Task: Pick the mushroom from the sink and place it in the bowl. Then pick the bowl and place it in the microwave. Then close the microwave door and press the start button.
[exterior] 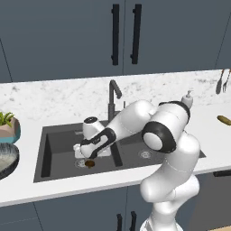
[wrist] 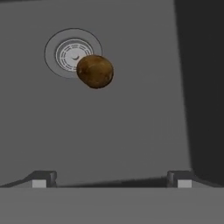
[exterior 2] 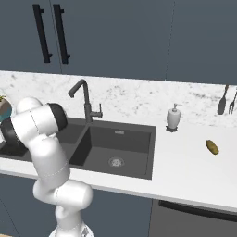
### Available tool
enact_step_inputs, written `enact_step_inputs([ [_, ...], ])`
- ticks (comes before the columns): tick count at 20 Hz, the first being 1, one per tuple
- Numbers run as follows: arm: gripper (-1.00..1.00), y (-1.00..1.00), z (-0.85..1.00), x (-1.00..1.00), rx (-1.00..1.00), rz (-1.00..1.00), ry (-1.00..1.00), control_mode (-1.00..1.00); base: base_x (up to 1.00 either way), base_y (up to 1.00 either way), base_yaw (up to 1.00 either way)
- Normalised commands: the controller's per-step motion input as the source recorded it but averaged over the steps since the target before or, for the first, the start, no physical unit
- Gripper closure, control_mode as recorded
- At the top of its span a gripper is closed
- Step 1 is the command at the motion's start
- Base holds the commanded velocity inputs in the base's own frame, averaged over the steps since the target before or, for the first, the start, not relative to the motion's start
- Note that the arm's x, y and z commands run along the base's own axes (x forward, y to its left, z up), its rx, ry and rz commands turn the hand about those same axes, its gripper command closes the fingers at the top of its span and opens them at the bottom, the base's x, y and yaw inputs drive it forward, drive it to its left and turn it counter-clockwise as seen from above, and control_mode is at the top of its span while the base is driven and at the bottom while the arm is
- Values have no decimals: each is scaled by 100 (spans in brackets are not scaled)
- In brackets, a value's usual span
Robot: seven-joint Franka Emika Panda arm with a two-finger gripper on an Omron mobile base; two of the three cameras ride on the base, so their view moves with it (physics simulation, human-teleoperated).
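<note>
1. The first step was in hand: the gripper (wrist: 111, 183), jaws spread wide and empty, hung inside the sink (exterior: 58, 135).
2. The mushroom (wrist: 95, 71) sat upper left of centre in the hand view, overlapping the drain (wrist: 61, 50).
3. Next, I judge, it needed centring over the mushroom and lowering.
4. The left base view showed the bowl (exterior: 6, 160) at the left edge.

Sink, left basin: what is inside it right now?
The mushroom lies on the sink floor, overlapping the round drain and hiding part of its rim. The open claw hangs above, empty.
</note>
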Motion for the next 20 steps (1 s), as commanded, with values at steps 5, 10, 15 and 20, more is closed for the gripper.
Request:
enact_step_inputs([
  [5,-100,1,-13,18,0,-5,0,-100,0,0,0],
  [10,-100,0,-13,16,0,-1,3,-100,0,0,0],
  [15,-100,0,-28,16,0,0,3,-100,0,0,0],
  [20,-100,0,-33,18,0,0,1,-100,0,0,0],
])
